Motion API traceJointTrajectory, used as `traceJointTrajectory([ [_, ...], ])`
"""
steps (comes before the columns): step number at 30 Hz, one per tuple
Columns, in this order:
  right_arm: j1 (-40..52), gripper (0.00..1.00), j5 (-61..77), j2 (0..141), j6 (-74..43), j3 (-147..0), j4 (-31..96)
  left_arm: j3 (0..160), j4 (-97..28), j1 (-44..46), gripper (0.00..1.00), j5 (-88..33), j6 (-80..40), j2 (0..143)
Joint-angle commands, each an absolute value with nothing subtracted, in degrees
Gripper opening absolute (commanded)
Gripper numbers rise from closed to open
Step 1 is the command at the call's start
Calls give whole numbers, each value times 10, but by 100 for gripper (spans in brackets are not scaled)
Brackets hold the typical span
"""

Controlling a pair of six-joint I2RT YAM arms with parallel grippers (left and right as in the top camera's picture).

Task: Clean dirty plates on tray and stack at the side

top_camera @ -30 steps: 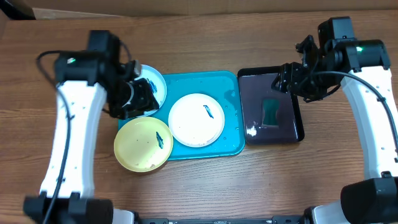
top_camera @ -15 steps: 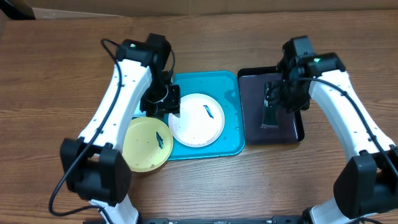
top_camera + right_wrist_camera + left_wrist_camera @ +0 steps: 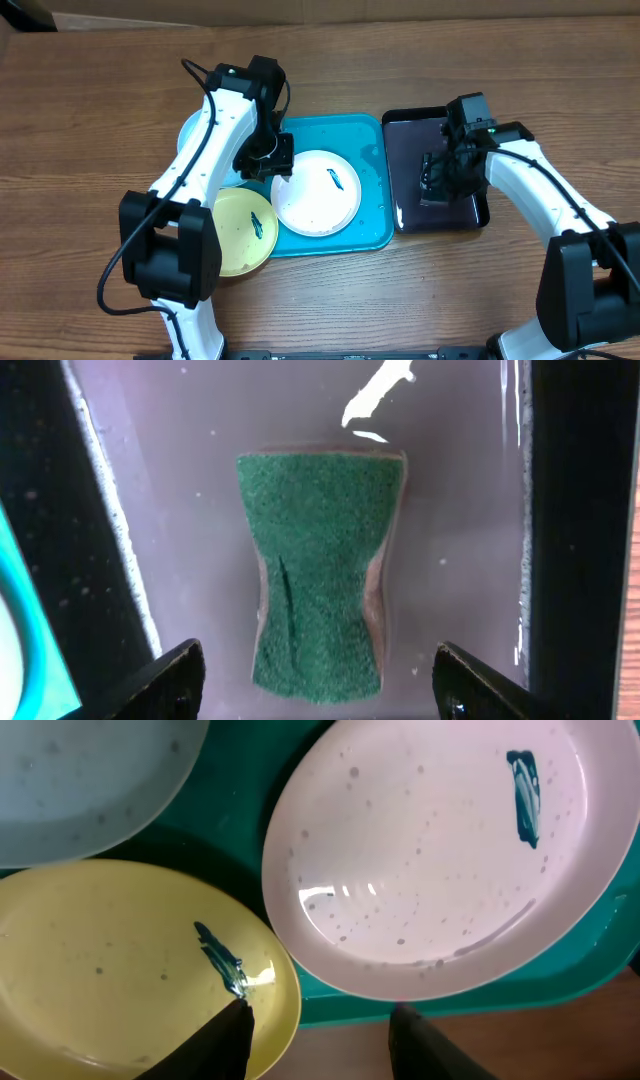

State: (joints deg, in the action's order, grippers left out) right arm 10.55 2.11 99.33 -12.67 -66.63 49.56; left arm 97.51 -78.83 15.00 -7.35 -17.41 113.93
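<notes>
Green sponge [image 3: 318, 565] sits centred between the right gripper's [image 3: 325, 675] spread jaws, so drop straight and pinch its waist; the left gripper's [image 3: 320, 1025] jaws, spread and empty, hang with the white plate [image 3: 430, 860] just ahead on the tray [image 3: 360, 125].

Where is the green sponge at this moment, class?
In the right wrist view, the green waisted sponge lies flat inside the narrow black plastic tray, under the open right tool. Overhead, that tray sits right of the large teal plastic tray.
</notes>
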Motion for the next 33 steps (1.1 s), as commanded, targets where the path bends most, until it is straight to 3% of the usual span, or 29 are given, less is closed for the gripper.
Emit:
traceJointTrajectory([
  [1, 107, 74, 13, 991, -138, -655, 471, 986, -777, 150, 46, -41, -183, 1151],
  [33, 107, 80, 22, 991, -137, -607, 421, 855, -623, 150, 44, -19, -197, 1170],
])
